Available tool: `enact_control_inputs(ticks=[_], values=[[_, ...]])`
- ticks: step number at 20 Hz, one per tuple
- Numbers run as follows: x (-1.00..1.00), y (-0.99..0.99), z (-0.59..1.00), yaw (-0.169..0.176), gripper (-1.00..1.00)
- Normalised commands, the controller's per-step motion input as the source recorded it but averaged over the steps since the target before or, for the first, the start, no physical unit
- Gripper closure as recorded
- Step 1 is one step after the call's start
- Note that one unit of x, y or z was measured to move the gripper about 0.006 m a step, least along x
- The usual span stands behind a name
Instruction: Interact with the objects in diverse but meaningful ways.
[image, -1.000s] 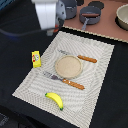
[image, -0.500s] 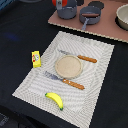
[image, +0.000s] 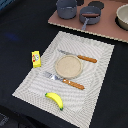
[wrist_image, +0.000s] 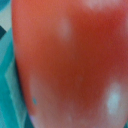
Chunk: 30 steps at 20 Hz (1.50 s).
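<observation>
In the exterior view a pale striped placemat (image: 70, 75) lay on the dark table (image: 15, 45), carrying a tan round plate (image: 68, 66) with a knife (image: 79, 56) beyond it and a fork (image: 64, 80) before it, while the yellow banana (image: 54, 99) rested near the mat's near edge, the yellow rectangular block (image: 36, 58) stood at the mat's edge toward the exterior view's left, and two grey pots (image: 66, 8) sat on a wooden board (image: 107, 27) at the back. In the wrist view a blurred red rounded surface, probably the red tomato (wrist_image: 70, 65), filled nearly the whole picture against a sliver of teal, and I could not tell whether the end effector was spread or pinched, since none of it showed.
</observation>
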Motion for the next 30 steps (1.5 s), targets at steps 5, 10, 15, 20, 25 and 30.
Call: enact_control_inputs(ticks=[5,10,15,20,25,30], values=[[-0.06,0.23,-0.29,0.0,1.0],[-0.02,0.16,-0.35,0.0,1.0],[-0.02,0.17,-0.41,0.0,1.0],[-0.08,0.27,-0.43,0.0,1.0],[-0.05,0.3,-0.41,0.0,1.0],[0.0,0.26,-0.38,0.0,1.0]])
